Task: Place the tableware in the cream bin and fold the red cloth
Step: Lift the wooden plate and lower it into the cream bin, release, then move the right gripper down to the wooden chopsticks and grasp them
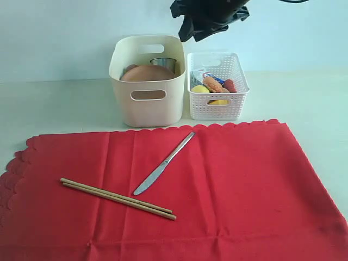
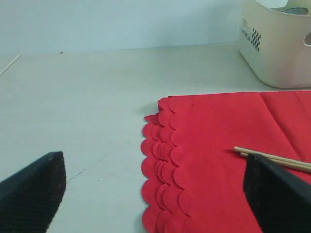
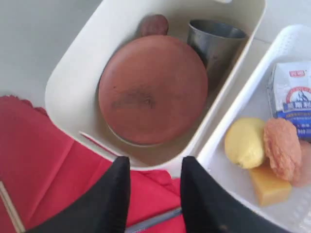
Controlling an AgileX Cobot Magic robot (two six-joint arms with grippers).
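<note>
While the left gripper (image 2: 153, 160) is held well above the table, facing the cloth's (image 1: 228, 185) left edge, its jaws stand wide apart with nothing between them. The right arm (image 1: 209, 19) is raised above the far side of the table (image 1: 54, 103), over the two containers. Its gripper (image 3: 155, 162) points down at the near wall of the bin (image 1: 147, 111), jaws partly open and holding nothing.

The bin stands by the far edge of the table, near the middle. It holds the plate (image 3: 153, 90), lying tilted, the cup (image 3: 214, 41) upright in a far corner, and a dark rounded spoon end (image 3: 154, 24) beside the cup. The basket (image 1: 217, 111) stands just beside the bin on its right, with a carton (image 3: 291, 97), a lemon (image 3: 244, 143), a round orange-brown piece (image 3: 282, 148) and a yellow block (image 3: 269, 187) inside.

The cloth covers the near part of the table, and its far scalloped edge runs just in front of both containers. On it lie the knife (image 1: 163, 163), slanted toward the bin, and the chopsticks (image 1: 117, 198) side by side, nearer the front. Bare table shows beyond the cloth's left edge, where the scallops lie in several layers.
</note>
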